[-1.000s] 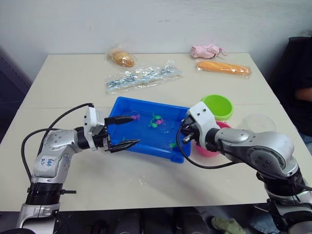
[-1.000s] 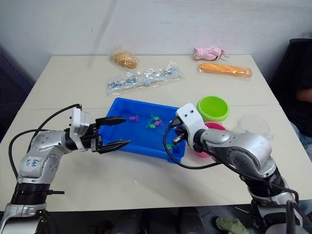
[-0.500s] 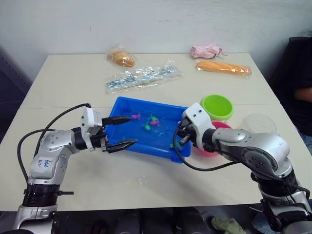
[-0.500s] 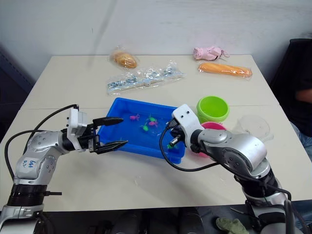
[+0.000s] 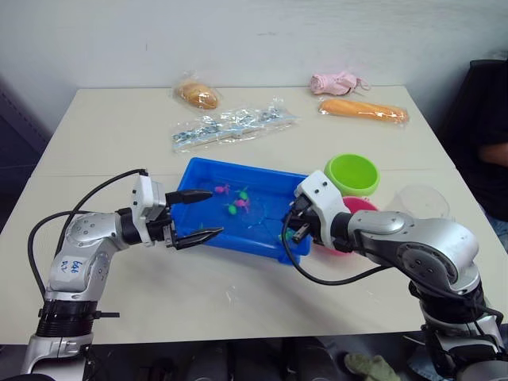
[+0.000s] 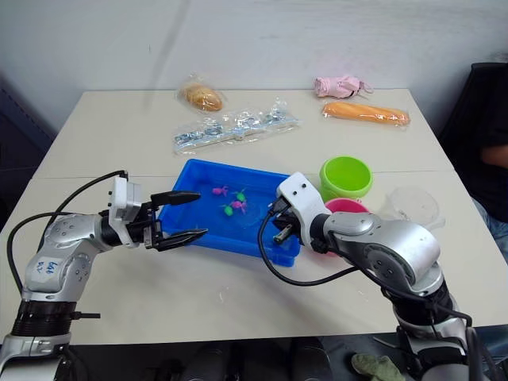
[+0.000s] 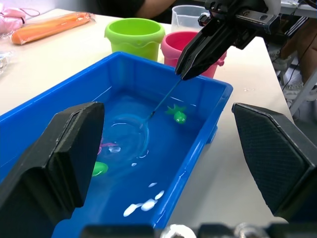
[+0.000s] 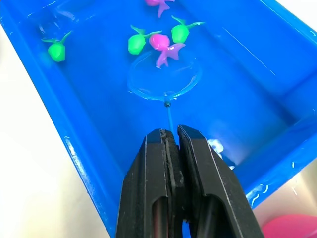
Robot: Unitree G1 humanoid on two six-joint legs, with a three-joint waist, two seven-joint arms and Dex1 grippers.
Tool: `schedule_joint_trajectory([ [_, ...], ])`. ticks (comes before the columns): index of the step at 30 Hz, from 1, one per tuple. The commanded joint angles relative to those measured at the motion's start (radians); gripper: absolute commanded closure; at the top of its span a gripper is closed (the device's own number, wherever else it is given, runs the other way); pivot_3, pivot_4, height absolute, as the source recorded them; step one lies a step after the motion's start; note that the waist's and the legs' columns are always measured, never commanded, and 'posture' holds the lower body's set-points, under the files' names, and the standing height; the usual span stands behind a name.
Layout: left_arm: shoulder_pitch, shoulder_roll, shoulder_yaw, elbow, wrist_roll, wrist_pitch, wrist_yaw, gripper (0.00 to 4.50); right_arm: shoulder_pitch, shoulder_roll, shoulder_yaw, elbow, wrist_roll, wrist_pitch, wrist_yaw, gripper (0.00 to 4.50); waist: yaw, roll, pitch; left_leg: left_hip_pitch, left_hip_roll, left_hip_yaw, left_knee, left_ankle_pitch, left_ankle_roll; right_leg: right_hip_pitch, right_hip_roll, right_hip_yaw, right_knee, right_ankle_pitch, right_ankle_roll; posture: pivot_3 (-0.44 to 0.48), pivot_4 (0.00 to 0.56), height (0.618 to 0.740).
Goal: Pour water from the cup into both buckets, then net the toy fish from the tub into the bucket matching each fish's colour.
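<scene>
The blue tub (image 5: 279,248) sits mid-table with water and several pink and green toy fish (image 8: 162,43) in it. My right gripper (image 8: 171,135) is shut on the thin handle of the net (image 8: 164,75). The net's hoop lies under water just below a pink fish and two green ones. One more green fish (image 7: 179,115) floats apart from them. My left gripper (image 5: 213,213) is open, its fingers above the tub's left end. The green bucket (image 5: 353,173) and the pink bucket (image 5: 363,208) stand right of the tub. My right arm partly covers the pink one. The clear cup (image 5: 421,202) stands beyond them.
At the back of the table lie a bagged bread roll (image 5: 198,95), a long clear packet (image 5: 230,127), an orange packet (image 5: 363,109) and a pink soft toy (image 5: 335,82). A person (image 5: 488,143) sits at the right edge.
My right gripper has swept the net leftward through the water, and the cluster of fish has drifted left in the tub. My left gripper has shifted slightly left and stays open.
</scene>
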Motion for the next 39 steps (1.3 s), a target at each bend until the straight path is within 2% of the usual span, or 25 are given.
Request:
schedule_joint_trajectory([
  [1, 0.008, 0.035, 0.051, 0.003, -0.012, -0.017, -0.012, 0.05, -0.007, 0.01, -0.024, -0.034, -0.01, -0.001, 0.022, 4.5, 0.0, 0.0, 0.0, 0.0, 0.0, 0.0, 0.0, 0.0, 0.0, 0.0, 0.0, 0.0, 0.0, 0.0, 0.0, 0.0, 0.15, 0.74],
  [11, 0.025, 0.067, 0.082, 0.022, -0.007, -0.018, -0.016, 0.05, -0.005, 0.039, 0.012, -0.017, -0.076, -0.041, 0.049, 4.5, 0.0, 0.0, 0.0, 0.0, 0.0, 0.001, 0.0, 0.0, 0.0, -0.001, 0.0, 0.001, 0.0, 0.0, 0.0, 0.0, 0.15, 0.74],
  [27, 0.052, 0.098, 0.11, 0.023, -0.006, -0.018, -0.015, 0.05, 0.017, 0.052, 0.079, 0.04, -0.192, -0.214, 0.169, 4.5, -0.002, 0.0, 0.0, -0.002, 0.0, 0.003, -0.001, 0.0, -0.001, -0.005, 0.0, 0.002, 0.002, 0.0, 0.0, 0.0, 0.15, 0.74],
  [39, 0.07, 0.101, 0.125, 0.016, -0.007, -0.021, -0.004, 0.05, 0.071, 0.028, -0.008, -0.007, -0.168, -0.279, 0.266, 4.5, -0.001, 0.0, 0.0, -0.002, 0.0, 0.004, -0.001, 0.0, -0.001, -0.006, 0.0, 0.002, 0.003, 0.0, 0.0, 0.0, 0.15, 0.74],
])
